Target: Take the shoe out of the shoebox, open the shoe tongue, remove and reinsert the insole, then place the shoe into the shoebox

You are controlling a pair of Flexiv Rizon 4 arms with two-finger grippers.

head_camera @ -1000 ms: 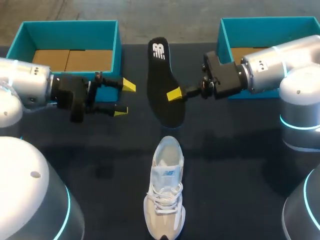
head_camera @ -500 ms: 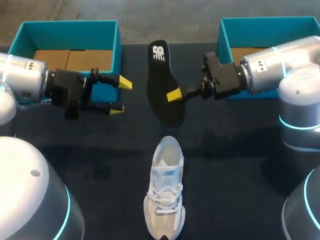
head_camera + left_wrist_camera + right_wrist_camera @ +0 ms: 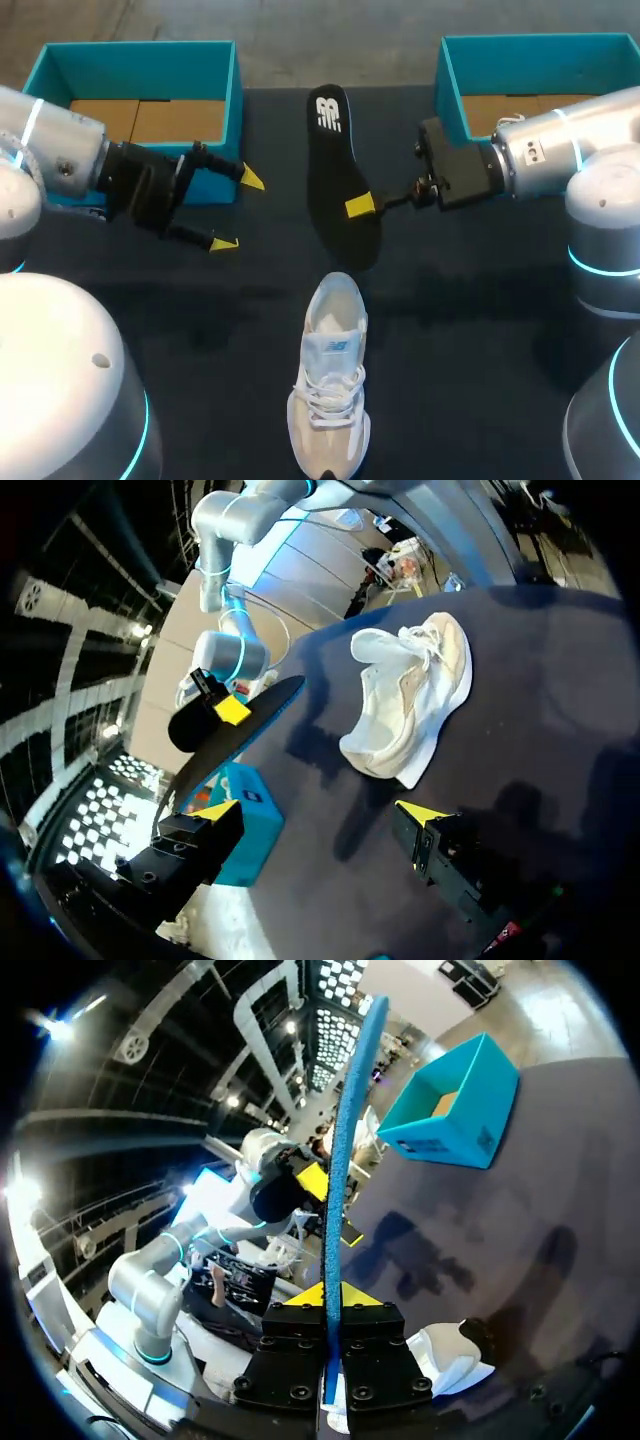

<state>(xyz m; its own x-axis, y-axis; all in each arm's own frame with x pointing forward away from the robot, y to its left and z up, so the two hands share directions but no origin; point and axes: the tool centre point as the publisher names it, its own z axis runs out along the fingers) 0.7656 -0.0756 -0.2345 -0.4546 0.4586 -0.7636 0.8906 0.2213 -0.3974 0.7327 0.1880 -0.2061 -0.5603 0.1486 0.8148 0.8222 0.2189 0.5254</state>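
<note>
A white-and-beige shoe (image 3: 330,385) stands on the dark table near the front middle, its toe toward the front edge. Behind it the black insole (image 3: 335,165) hangs above the table, gripped at its edge by my right gripper (image 3: 360,206), which is shut on it. In the right wrist view the insole (image 3: 347,1130) shows edge-on, blue underneath, rising from between the fingers of the right gripper (image 3: 326,1296). My left gripper (image 3: 238,211) stands open and holds nothing, left of the insole. In the left wrist view the left gripper (image 3: 318,812) faces the shoe (image 3: 410,695) and the insole (image 3: 240,735).
A teal shoebox (image 3: 140,46) with a brown cardboard floor stands at the back left, just behind my left gripper. A second teal shoebox (image 3: 452,85) stands at the back right behind my right arm. The left box (image 3: 450,1110) also shows in the right wrist view.
My right gripper has carried the insole a little to the right and toward the front. My left gripper has turned and drawn back slightly to the left, still open.
</note>
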